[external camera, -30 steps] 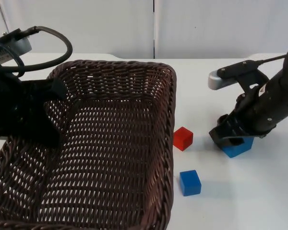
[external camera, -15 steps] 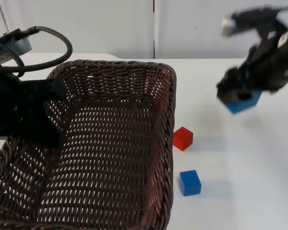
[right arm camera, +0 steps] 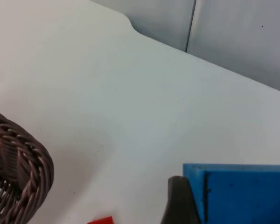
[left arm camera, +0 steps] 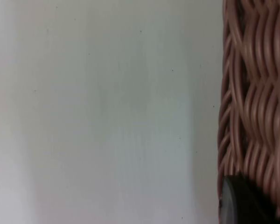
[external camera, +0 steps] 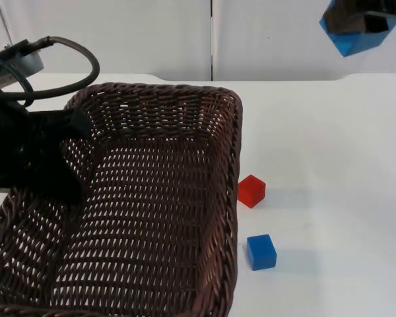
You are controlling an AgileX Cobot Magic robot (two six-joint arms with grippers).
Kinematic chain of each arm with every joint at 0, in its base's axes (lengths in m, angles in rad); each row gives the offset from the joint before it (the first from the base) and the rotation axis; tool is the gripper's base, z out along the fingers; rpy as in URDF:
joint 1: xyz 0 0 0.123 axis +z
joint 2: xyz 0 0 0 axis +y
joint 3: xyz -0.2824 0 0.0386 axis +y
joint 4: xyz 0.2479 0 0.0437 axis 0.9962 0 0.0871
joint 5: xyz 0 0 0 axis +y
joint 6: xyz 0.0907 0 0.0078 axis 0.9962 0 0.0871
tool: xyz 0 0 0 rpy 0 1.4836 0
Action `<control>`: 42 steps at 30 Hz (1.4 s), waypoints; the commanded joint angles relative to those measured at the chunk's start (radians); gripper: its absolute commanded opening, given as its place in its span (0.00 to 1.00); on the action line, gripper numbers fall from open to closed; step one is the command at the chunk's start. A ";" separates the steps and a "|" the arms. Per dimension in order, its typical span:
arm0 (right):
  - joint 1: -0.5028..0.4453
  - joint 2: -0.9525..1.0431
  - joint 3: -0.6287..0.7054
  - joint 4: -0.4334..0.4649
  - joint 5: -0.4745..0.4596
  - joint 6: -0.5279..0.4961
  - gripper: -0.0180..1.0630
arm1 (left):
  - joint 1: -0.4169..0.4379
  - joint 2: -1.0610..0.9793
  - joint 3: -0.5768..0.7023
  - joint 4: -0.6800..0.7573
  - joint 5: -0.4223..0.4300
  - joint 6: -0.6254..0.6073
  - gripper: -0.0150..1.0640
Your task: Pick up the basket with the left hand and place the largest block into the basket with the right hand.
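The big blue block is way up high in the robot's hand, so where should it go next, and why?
Probably sideways, toward the basket. The right gripper holds the big blue block high above the table's far right side, away from the basket, which the left gripper holds at its left rim. The block must hang over the basket before it is lowered in.

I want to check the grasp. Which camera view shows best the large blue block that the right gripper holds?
The right wrist view: the large blue block is seen close, against a black fingertip. The top view shows part of it at the picture's edge, high above the table. The left wrist view shows the basket instead.
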 commanded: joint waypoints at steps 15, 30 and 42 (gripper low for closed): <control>0.005 -0.010 -0.003 0.002 0.021 -0.001 0.01 | -0.001 -0.013 0.002 -0.004 0.002 -0.001 0.01; 0.264 0.032 -0.071 -0.007 -0.039 -0.081 0.01 | -0.001 -0.013 0.002 -0.001 0.000 -0.001 0.01; 0.423 0.193 -0.211 -0.007 -0.054 -0.091 0.01 | -0.001 -0.013 0.002 0.003 0.000 -0.001 0.01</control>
